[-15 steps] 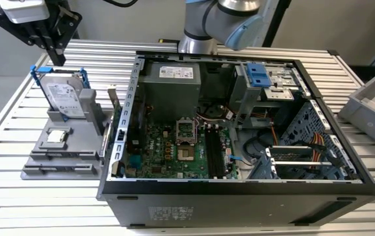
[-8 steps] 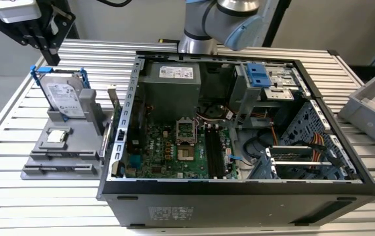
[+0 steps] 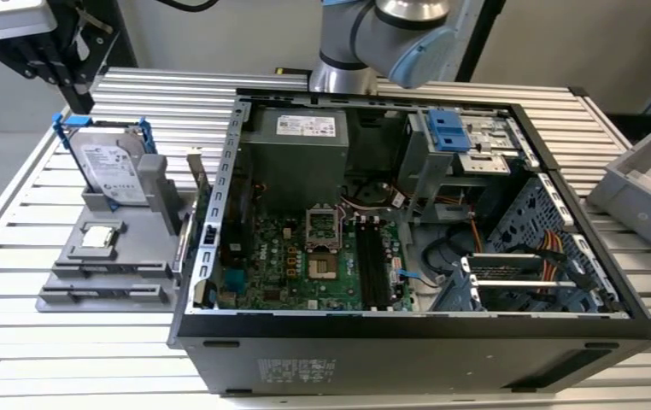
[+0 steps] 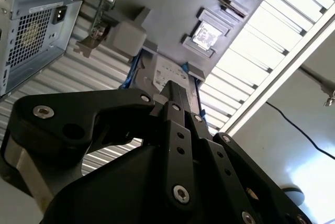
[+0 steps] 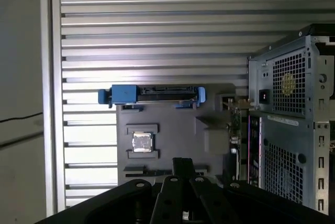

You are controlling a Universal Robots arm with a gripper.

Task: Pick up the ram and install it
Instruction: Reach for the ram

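Currently the gripper (image 3: 75, 96) hangs at the exterior view's left, over the bench (image 3: 7, 359) near the hard drive (image 3: 109, 166); its opening cannot be told. Rightward, the ram (image 3: 196, 184) stands on edge in the grey holder (image 3: 97, 278), just beside the open computer case (image 3: 417, 337). Judged light, stiff and fragile, it should be gripped across its flat faces near mid-length, clear of the contacts.
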